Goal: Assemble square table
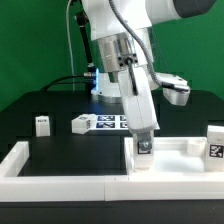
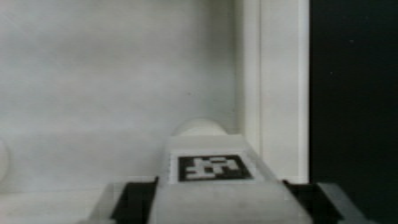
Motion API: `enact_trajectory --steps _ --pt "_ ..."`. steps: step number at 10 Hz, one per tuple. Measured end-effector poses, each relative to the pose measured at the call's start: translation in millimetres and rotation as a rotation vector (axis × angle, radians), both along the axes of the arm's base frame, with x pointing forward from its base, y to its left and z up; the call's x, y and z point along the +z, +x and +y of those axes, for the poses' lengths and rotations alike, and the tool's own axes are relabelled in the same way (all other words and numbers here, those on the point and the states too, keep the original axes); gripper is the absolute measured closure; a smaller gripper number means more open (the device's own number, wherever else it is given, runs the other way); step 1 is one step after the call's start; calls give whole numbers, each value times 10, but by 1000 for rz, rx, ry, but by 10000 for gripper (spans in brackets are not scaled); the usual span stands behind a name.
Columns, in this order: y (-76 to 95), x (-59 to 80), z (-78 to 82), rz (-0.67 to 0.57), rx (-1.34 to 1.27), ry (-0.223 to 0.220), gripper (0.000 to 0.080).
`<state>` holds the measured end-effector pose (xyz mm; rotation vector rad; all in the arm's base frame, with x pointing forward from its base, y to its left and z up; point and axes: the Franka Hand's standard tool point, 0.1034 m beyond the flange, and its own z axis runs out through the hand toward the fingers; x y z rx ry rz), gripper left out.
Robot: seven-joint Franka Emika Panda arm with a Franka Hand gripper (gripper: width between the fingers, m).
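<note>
I'm watching the gripper [image 1: 144,141] clamping a short tagged leg [image 1: 145,148] and holding it upright at the corner of the table top [image 1: 185,146] on the exterior view's left. To my eye it is seating that leg in a corner socket. The socket itself is hiding under the leg, so I cannot tell whether the two are lining up. Doing this well is going to mean keeping the leg plumb, pressing straight down and not loosening the grip until the leg is catching. The top is looking light enough to skid under a sideways push.

Sweeping across the exterior view from its left, a spare leg [image 1: 42,123] is lying well apart from the gripper. A tipped leg [image 1: 82,123] is lying just beside the marker board [image 1: 110,122]. Then comes the gripper with its leg, and the top is stretching away rightward from it. In the wrist view the leg [image 2: 214,165] is sitting between the fingers [image 2: 139,200], over the top's pale floor [image 2: 107,90].
</note>
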<state>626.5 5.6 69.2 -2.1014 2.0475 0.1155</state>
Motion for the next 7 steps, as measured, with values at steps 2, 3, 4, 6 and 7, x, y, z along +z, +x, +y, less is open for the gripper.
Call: enact_trajectory --steps 2,3,4,6,7 --pt "0 26 32 -62 408 -67 301" --pt "3 31 28 -78 487 -75 183" --pt "-2 20 18 -84 530 -78 160" --pt "-7 14 3 -110 693 -97 151" --pt "-24 1 -13 -128 865 -123 151"
